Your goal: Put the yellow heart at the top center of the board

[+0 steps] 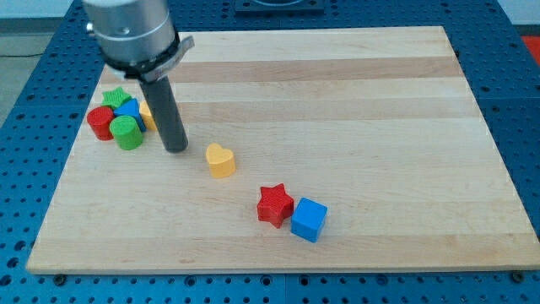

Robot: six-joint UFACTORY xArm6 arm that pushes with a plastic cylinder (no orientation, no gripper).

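The yellow heart (220,160) lies on the wooden board (354,110), left of the middle. My tip (176,149) touches the board just to the view's left of the heart, a short gap apart from it. The rod rises from the tip to the arm's grey body at the view's top left.
A cluster at the view's left, behind the rod: a red cylinder (100,123), a green cylinder (128,133), a green star (116,98), a blue block (129,110) and a partly hidden yellow block (146,111). A red star (275,205) and a blue cube (309,219) touch at bottom centre.
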